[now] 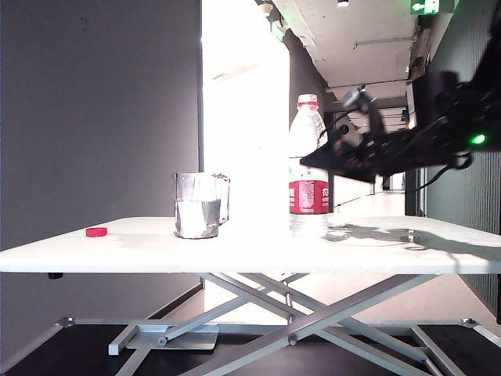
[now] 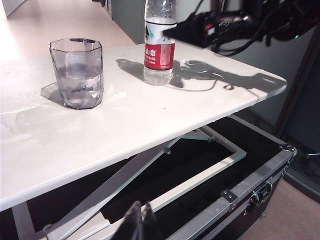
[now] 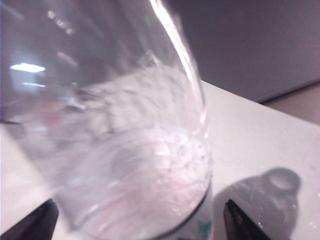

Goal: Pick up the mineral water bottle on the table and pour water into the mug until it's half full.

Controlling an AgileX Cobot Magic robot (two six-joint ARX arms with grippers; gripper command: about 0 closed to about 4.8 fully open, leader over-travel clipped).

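Observation:
The mineral water bottle (image 1: 307,125) stands upright on the white table (image 1: 250,251), right of centre, with no cap on its neck. My right gripper (image 1: 317,160) reaches in from the right at label height, jaws open around the bottle's body. In the right wrist view the bottle (image 3: 125,150) fills the space between the two dark fingertips (image 3: 35,224), with a gap showing on one side. The clear mug (image 1: 197,205) stands to the bottle's left, its lower half looking filled with water. My left gripper (image 2: 141,220) hangs shut off the table's edge, away from the mug (image 2: 76,72) and bottle (image 2: 160,45).
A small red cap (image 1: 96,232) lies near the table's left end. The right arm (image 2: 235,22) casts a shadow on the table (image 2: 150,115) beside the bottle. Beneath the table are grey cross legs (image 1: 313,313) and a dark case with metal edges (image 2: 250,185).

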